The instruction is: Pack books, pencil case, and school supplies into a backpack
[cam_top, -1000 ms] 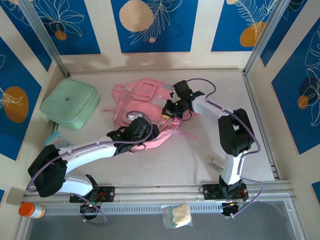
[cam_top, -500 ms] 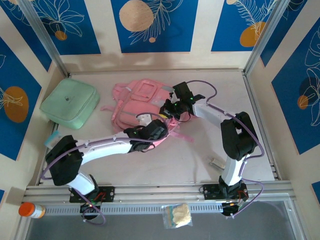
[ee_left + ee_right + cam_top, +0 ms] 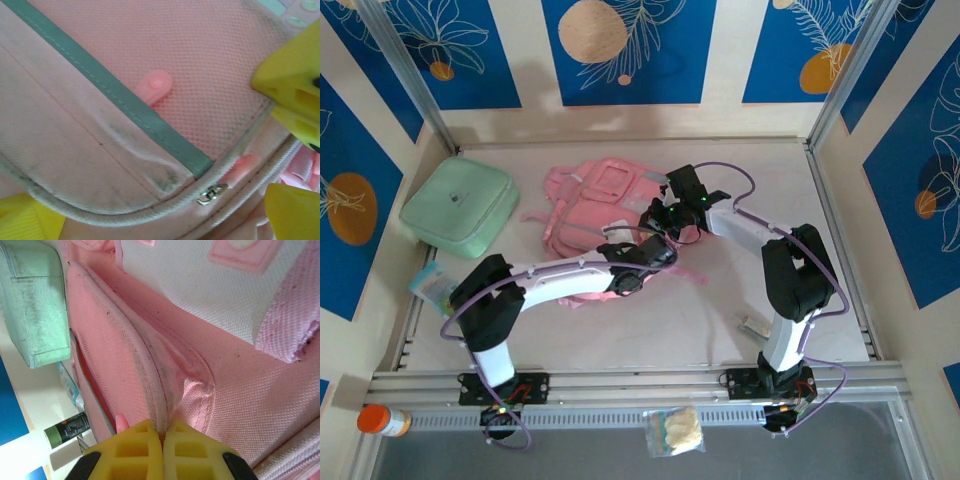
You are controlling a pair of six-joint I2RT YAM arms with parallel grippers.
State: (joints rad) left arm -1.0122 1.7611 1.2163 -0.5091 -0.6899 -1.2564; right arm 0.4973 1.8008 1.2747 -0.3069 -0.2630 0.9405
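Since the backpack [image 3: 605, 200] looks soft and floppy, its corded seam [image 3: 150, 375] seems the firmest hold; the right gripper [image 3: 162, 432] pinches it, and the left gripper [image 3: 658, 248] gapes nearby.

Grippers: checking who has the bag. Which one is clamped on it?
The right gripper: its yellow fingers are pinched together on a pink seam of the backpack. On the left gripper the fingers stand wide apart over the fabric.

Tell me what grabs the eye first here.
A pink backpack lies at the centre of the top view. The right gripper pinches a fold of its fabric, while the left gripper hovers open over a zipper pull. A mint green pouch sits far left.
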